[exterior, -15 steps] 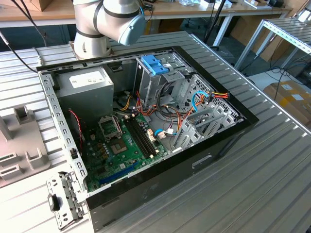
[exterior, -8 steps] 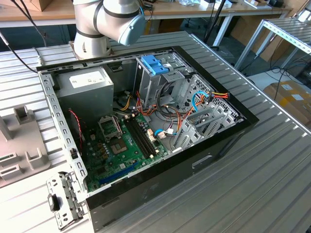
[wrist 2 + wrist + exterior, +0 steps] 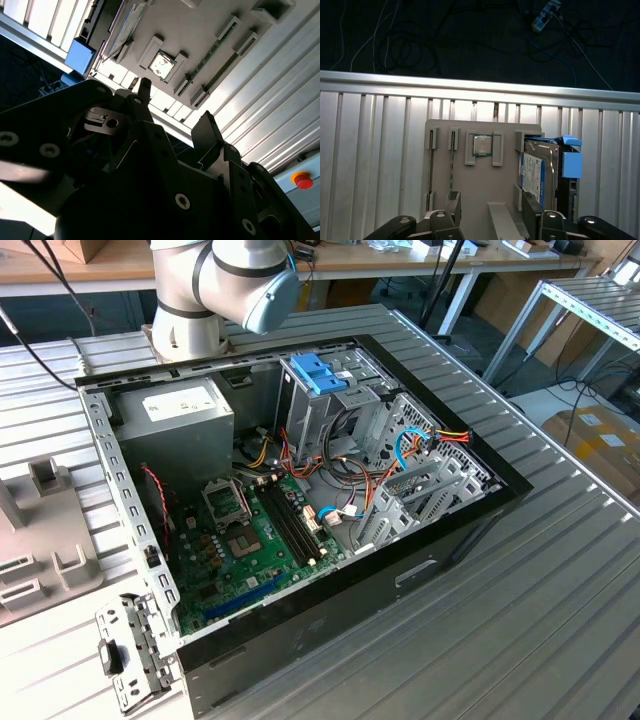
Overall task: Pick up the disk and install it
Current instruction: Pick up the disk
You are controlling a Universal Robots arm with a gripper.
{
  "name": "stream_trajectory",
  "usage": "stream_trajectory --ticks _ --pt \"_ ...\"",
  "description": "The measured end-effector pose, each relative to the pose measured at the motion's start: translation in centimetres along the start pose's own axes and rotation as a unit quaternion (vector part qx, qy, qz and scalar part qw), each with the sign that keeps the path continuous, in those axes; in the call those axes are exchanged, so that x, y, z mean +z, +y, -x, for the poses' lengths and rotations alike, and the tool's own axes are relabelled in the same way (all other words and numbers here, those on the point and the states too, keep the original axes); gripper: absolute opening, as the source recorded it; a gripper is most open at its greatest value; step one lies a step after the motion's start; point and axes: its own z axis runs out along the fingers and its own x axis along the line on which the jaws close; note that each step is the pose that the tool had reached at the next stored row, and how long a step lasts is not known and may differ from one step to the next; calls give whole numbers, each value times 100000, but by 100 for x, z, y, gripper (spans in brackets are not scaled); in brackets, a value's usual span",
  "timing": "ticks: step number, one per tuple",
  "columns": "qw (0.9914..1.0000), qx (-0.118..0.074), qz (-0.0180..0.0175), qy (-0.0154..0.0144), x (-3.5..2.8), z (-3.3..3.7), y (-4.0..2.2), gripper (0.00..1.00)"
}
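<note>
- On the ribbed bench [image 3: 370,165] sits a grey holder tray [image 3: 480,190] with a slot for each part.
- Inside one slot, the disk [image 3: 538,172] stands on its thin edge. I think this keeps its top edge easy to grab.
- Over the tray hangs the tool [image 3: 491,200]. Its fingers [image 3: 532,212] are spread apart with nothing between them.
- Both fingers are still well above the disk, which is not gripped yet.
- Over on the bench, the computer case [image 3: 420,570] lies open, so its metal cage [image 3: 318,375] can be reached from above.
</note>
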Motion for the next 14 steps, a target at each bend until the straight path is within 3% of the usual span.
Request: stream_trajectory --ticks 14 --pt "100000 -20 4 5 30 4 -2 60"
